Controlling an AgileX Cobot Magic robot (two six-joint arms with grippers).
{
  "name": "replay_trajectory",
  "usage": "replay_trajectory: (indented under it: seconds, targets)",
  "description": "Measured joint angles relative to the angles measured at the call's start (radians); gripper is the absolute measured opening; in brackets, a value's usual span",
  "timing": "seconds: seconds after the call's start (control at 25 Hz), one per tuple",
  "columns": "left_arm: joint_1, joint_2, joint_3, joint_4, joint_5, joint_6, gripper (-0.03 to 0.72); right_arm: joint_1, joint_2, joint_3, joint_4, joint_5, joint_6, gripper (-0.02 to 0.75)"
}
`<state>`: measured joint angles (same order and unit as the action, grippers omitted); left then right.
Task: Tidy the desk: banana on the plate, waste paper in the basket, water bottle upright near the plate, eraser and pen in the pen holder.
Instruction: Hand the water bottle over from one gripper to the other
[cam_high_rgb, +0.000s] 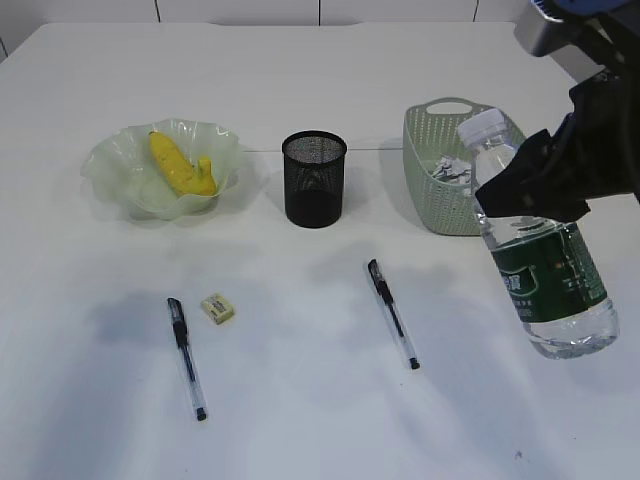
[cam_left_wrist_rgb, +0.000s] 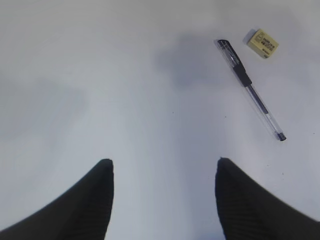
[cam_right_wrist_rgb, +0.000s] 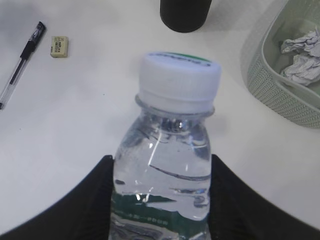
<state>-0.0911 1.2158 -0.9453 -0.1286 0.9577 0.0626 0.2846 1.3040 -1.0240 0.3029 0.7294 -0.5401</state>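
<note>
The water bottle (cam_right_wrist_rgb: 165, 150) base is cut off in the right wrist view.

Two pens (cam_high_rgb: 186, 357) (cam_high_rgb: 392, 313), one eraser (cam_high_rgb: 217, 308), one banana (cam_high_rgb: 178, 164), one plate (cam_high_rgb: 112, 165), one mesh pen holder (cam_high_rgb: 314, 178), one basket (cam_high_rgb: 425, 131), one water bottle (cam_high_rgb: 541, 253) between the right pincer's fingers, perhaps two paper wads (cam_right_wrist_rgb: 301, 56)

A desk-like office or lab setup: plain white table (cam_high_rgb: 300, 420) with a mesh pen holder (cam_high_rgb: 314, 178) left of the right claw (cam_high_rgb: 535, 185), pens (cam_high_rgb: 390, 313) below-left, woven basket (cam_high_rgb: 440, 150) just behind.
</note>
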Motion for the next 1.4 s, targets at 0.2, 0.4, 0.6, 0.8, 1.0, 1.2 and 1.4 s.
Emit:
replay_trajectory:
  seconds: [0.2,0.4,0.6,0.8,1.0,1.2,1.4]
  targets:
    - [0.000,0.000,0.000,0.000,-0.002,0.000,0.449,0.000,0.000,0.000,0.051,-0.031,-0.073,0.375]
    - [0.000,0.000,0.000,0.000,-0.002,0.000,0.449,0.000,0.000,0.000,0.113,-0.053,-0.121,0.375]
    - [0.000,0.000,0.000,0.000,-0.002,0.000,0.448,0.000,0.000,0.000,0.157,-0.058,-0.214,0.375]
    - [0.000,0.000,0.000,0.000,-0.002,0.000,0.448,0.000,0.000,0.000,0.315,-0.060,-0.430,0.375]
    - [0.000,0.000,0.000,0.000,-0.002,0.000,0.448,0.000,0.000,0.000,0.594,-0.064,-0.715,0.375]
    - [0.000,0.000,0.000,0.000,-0.005,0.000,0.448,0.000,0.000,0.000,0.936,-0.059,-1.052,0.375]
    - [0.000,0.000,0.000,0.000,-0.054,0.000,0.448,0.000,0.000,0.000,1.219,-0.027,-1.274,0.375]
